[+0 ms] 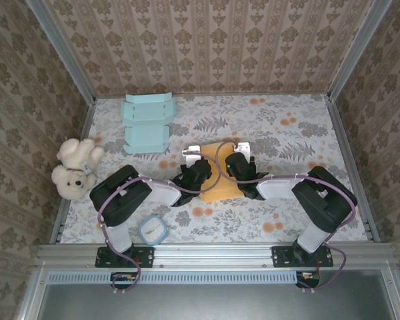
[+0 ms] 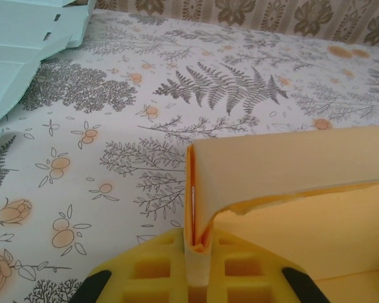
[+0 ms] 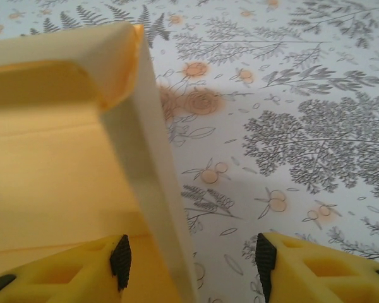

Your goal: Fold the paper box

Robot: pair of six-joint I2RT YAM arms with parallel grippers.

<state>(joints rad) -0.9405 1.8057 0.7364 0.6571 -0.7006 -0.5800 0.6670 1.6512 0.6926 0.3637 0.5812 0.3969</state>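
Observation:
The yellow paper box (image 1: 220, 187) lies mid-table between both arms, partly formed with walls raised. My left gripper (image 1: 200, 159) is shut on the box's left wall; in the left wrist view the folded yellow wall (image 2: 205, 189) is pinched upright between the yellow fingers (image 2: 151, 271). My right gripper (image 1: 237, 157) is open at the box's right side. In the right wrist view the pale right wall (image 3: 148, 164) runs between the two fingertips, close to the left finger (image 3: 120, 262) and apart from the right finger (image 3: 265, 259). The box floor (image 3: 44, 183) lies left of that wall.
A flat teal paper box (image 1: 147, 123) lies at the back left, its edge at the left wrist view's upper left corner (image 2: 25, 44). A white teddy bear (image 1: 75, 168) sits at the left edge. A small rounded-square object (image 1: 153, 230) lies near the front rail.

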